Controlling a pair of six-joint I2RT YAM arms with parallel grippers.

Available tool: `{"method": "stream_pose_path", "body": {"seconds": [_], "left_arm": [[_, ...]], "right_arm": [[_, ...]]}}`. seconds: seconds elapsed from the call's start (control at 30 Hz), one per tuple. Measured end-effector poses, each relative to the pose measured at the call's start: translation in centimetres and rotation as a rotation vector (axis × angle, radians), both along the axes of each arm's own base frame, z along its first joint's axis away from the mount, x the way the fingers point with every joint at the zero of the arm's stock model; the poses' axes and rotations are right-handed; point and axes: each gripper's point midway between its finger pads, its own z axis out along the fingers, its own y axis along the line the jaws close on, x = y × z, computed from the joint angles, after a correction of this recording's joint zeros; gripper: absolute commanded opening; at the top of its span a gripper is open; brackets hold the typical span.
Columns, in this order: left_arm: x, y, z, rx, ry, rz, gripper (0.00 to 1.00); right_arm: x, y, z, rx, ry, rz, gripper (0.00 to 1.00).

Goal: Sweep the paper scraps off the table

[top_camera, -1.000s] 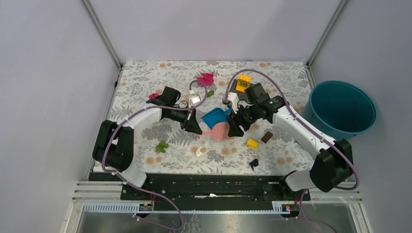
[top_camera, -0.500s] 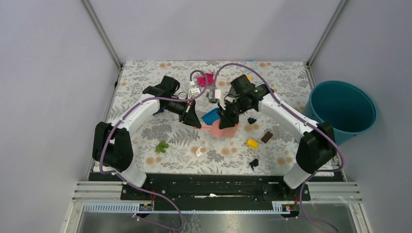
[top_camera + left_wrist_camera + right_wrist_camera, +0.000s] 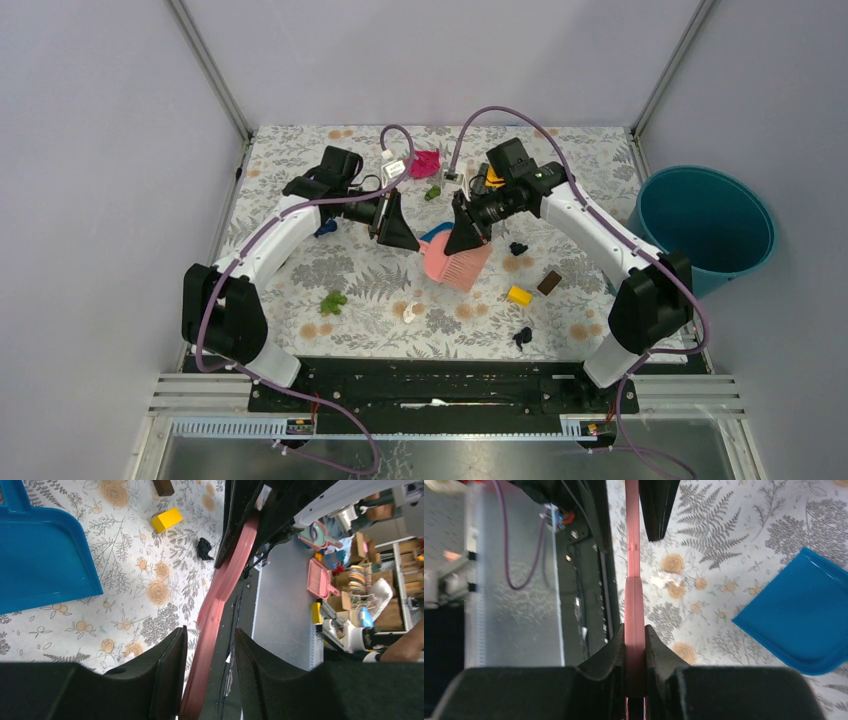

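Right gripper [image 3: 635, 630] clamped tight on the pink brush [image 3: 458, 264] head, mid-frame in top view. Left gripper [image 3: 210, 632] fingers parted astride the brush handle; contact unclear. Blue dustpan [image 3: 40, 555] mostly hidden beneath both arms from above. Paper scraps [image 3: 333, 300] lie scattered across the table [image 3: 300, 160], some partly masked by arms.

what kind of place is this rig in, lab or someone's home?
Most likely a robotics lab cell, not a home: grey panels on aluminium posts box in the table, left arm and right arm bolt to a black rail, and the left wrist view shows cluttered storage shelves beyond.
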Motion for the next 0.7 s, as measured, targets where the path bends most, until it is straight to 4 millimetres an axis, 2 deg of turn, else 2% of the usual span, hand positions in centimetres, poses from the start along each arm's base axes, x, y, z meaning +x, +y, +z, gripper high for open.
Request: {"method": "stream_pose_path", "body": {"seconds": [0.17,0.3,0.37,0.7], "left_arm": [[0.4,-0.6,1.2,-0.047,0.044,0.014,0.24],[0.3,-0.8,1.9,-0.082,0.077,0.008,0.25],[0.3,-0.8,1.8,-0.089,0.088,0.006,0.28],[0.5,-0.1,1.7,-0.096,0.128,0.028,0.27]], "right_arm": [[0.3,1.2,1.6,0.077,0.098,-0.055,0.0],[0.2,1.3,1.9,0.107,0.146,-0.062,0.0],[0.1,1.2,1.8,0.115,0.167,-0.063,0.0],[-0.2,1.2,1.5,0.125,0.197,-0.065,0.0]]}}
